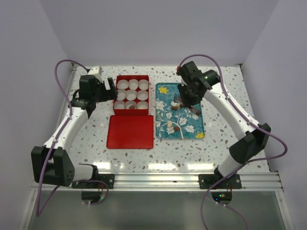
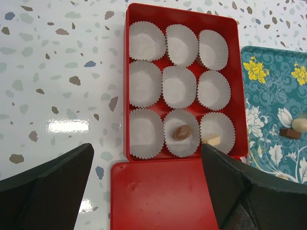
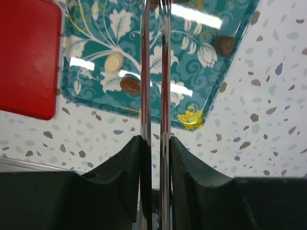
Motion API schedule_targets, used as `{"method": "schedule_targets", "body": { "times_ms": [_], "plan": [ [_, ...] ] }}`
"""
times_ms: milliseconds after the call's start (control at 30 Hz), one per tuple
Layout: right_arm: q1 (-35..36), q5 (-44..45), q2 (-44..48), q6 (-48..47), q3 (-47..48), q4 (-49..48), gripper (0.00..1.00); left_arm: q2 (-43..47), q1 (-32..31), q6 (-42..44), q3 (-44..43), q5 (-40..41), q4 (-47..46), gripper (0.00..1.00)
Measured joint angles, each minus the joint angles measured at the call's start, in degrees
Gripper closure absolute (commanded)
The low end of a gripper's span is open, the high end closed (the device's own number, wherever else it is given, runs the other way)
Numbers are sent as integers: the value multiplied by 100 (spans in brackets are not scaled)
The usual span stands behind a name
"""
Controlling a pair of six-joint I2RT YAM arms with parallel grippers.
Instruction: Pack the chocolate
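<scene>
Red rectangular plastic box (image 2: 182,8) centre frame, white paper cups (image 2: 179,86) separating two packed pieces (image 2: 182,132); remaining chocolate (image 3: 130,85) on teal floral tray (image 3: 192,48), right gripper (image 1: 180,101) closed and lifted above it, grasp indeterminable; left gripper (image 2: 147,148) splayed clear.

Tips of the right gripper (image 3: 154,7) run off the top edge — whether they pinch anything, unclear.

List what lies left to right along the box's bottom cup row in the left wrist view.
Empty paper cup, brown chocolate in its cup, cream chocolate in its cup, teal tray beyond.
</scene>
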State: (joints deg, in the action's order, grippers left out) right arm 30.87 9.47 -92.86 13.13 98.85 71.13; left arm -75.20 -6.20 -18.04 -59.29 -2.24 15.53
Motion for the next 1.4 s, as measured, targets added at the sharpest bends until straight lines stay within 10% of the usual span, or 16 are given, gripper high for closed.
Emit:
{"method": "schedule_targets", "body": {
  "times_ms": [800,1400],
  "plan": [
    [1360,-654,-2343,-238,2920,-487,74,599,190,-44,17,66,323,0],
    [1648,-986,-3049,-404,3362,-848,74,863,205,-42,114,127,597,0]
  ]
}}
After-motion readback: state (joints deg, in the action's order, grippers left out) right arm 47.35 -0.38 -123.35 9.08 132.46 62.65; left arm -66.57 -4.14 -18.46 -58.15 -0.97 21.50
